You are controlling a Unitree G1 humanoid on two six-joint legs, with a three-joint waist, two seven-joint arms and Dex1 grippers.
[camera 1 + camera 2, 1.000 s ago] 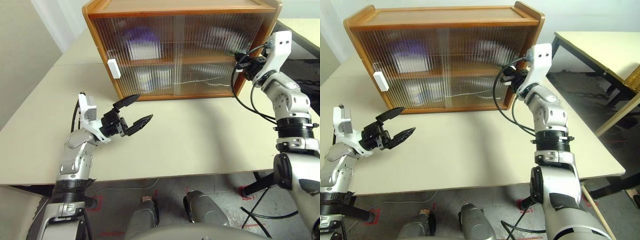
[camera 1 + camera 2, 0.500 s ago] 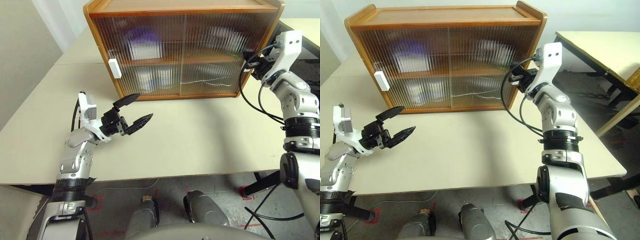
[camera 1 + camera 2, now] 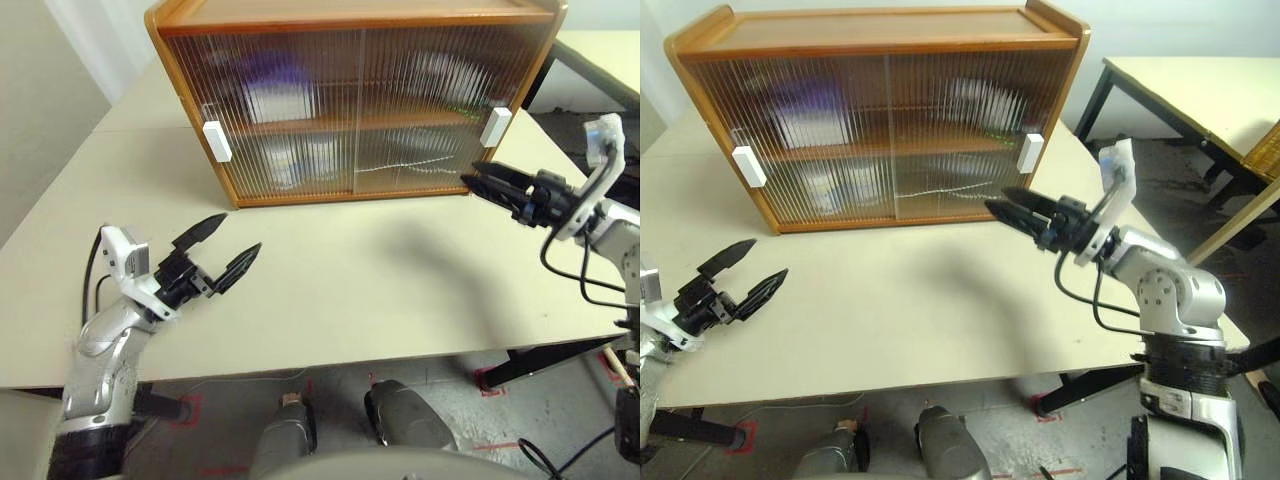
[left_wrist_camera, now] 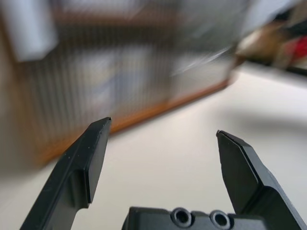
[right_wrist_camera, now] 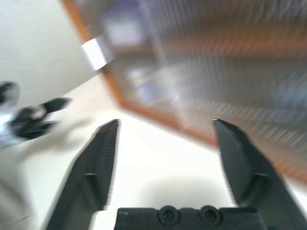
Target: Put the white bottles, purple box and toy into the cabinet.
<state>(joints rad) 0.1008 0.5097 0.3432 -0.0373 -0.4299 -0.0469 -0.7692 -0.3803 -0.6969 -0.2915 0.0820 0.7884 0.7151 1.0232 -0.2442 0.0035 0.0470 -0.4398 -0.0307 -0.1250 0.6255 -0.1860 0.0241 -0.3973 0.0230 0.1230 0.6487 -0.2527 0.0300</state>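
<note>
**Inspector A:** Reporting on the cabinet (image 3: pixel 350 20) first?

**Inspector B:** Confirming. Standing at the rear of the worktop (image 3: pixel 380 280), nearer its right back corner. Noting both ribbed sliding doors drawn across the front and meeting near the middle. Showing a left handle (image 3: pixel 214 141) at the outer left end and a right handle (image 3: pixel 494 126) at the outer right end.

**Inspector A:** Locating the contents?

**Inspector B:** Reading them through the translucent panels only. Finding the purple box (image 3: pixel 280 95) on the upper shelf, left side. Finding the white bottles (image 3: pixel 300 160) on the lower level beneath it, appearing as a pale, bluish blur; not managing to count them. Finding the toy (image 3: pixel 445 85) on the upper shelf, right side, showing merely as a pale shape with a trace of green.

**Inspector A:** Checking the left tool (image 3: pixel 240 232)?

**Inspector B:** Hovering over the front left corner of the worktop, well apart from the cabinet. Fingers spread wide, gripping nothing, pointing toward the cabinet's lower left.

**Inspector A:** And the right tool (image 3: pixel 997 197)?

**Inspector B:** Hanging above the right edge of the worktop, near the cabinet's front right corner, just below the right handle and not touching it. Fingers likewise spread, carrying nothing, pointing across toward the doors.
</note>
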